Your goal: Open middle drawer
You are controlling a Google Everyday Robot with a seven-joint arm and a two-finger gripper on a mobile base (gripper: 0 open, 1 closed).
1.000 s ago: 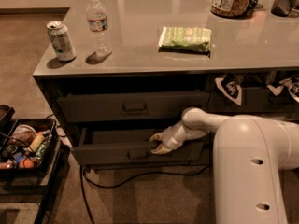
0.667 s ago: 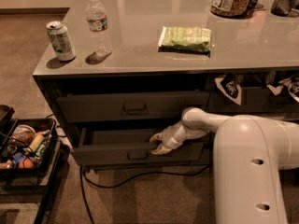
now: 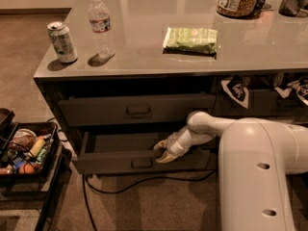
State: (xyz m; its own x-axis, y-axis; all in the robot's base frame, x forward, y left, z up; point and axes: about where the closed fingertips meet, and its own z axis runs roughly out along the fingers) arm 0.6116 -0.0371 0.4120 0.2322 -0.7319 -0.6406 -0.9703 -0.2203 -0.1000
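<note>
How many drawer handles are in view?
2: one on the upper drawer, one on the pulled-out middle drawer, beside the hand at its front edge. More may hide behind the arm.

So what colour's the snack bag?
The snack bag is green, camera view. Tool at the middle drawer.

Arm bent low, reaching left, hand with fingers closed

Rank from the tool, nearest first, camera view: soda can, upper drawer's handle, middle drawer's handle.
The tool is at the front of the middle drawer.
1. Middle drawer's handle, below-left.
2. Upper drawer's handle, above.
3. Soda can, up top, far left.
</note>
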